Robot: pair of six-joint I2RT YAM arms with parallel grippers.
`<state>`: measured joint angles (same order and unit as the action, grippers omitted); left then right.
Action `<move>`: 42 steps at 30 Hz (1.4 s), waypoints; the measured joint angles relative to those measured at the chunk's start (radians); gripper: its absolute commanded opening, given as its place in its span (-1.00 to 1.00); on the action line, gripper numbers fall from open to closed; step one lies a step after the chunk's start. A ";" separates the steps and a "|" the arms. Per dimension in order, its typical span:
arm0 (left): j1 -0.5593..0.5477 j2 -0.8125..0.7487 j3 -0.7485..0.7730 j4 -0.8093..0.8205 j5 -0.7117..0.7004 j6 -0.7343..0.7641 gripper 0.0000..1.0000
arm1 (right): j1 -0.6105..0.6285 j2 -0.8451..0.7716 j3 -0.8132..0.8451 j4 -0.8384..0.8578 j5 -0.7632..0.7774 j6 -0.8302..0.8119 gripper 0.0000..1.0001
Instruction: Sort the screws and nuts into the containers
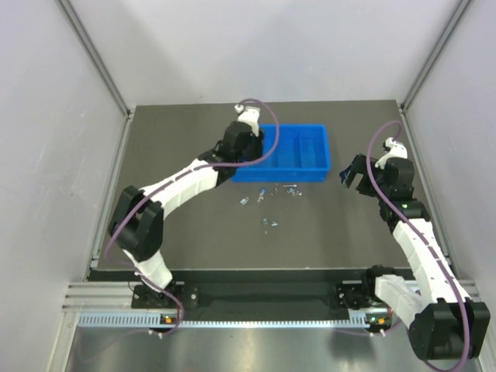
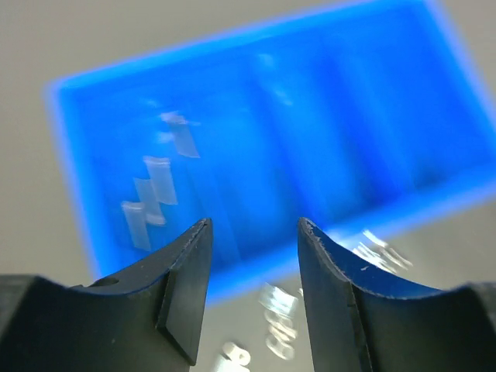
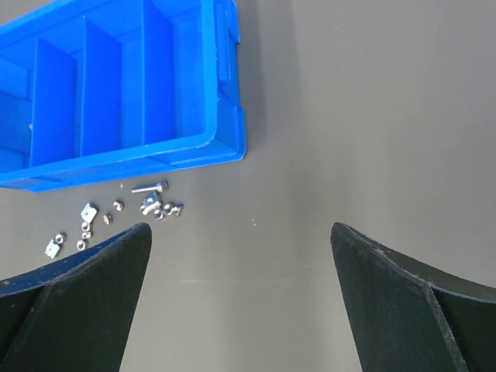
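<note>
The containers are compartments of one blue tray (image 1: 310,151) at the back of the table. My left gripper (image 1: 246,147) hangs over its left end. In the blurred left wrist view it (image 2: 254,223) is open with nothing between the fingers, and several silvery pieces (image 2: 155,190) lie in the tray's (image 2: 349,132) left compartment. Loose screws and nuts (image 1: 267,194) lie on the table just in front of the tray. My right gripper (image 1: 353,170) stands wide open and empty (image 3: 240,229) to the tray's right, with a screw (image 3: 149,187) and nuts (image 3: 159,209) near the tray (image 3: 225,116).
A second small cluster of fasteners (image 1: 271,223) lies nearer to me on the dark mat. Grey walls close the table in on the left, right and back. The right-hand compartments (image 3: 101,85) hold nothing that I can see.
</note>
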<state>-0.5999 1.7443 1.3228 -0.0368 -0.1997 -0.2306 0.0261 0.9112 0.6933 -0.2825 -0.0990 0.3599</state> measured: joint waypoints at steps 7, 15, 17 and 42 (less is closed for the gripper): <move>-0.287 -0.120 -0.137 0.016 0.050 -0.009 -0.06 | 0.000 -0.011 0.000 -0.004 0.000 0.000 0.99; -0.317 -0.079 -0.236 -0.001 0.071 -0.097 0.00 | 0.000 -0.039 -0.013 -0.010 0.000 0.000 0.99; -0.336 -0.063 -0.236 -0.019 0.058 -0.109 0.03 | 0.000 -0.042 -0.016 -0.018 0.000 0.000 0.99; -0.339 0.282 -0.028 0.025 -0.211 -0.162 -0.06 | 0.000 -0.047 -0.026 -0.018 -0.004 0.000 0.99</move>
<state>-0.9386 2.0262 1.2949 -0.0120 -0.4107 -0.3927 0.0261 0.8646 0.6674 -0.3004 -0.1032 0.3595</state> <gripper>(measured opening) 0.470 0.996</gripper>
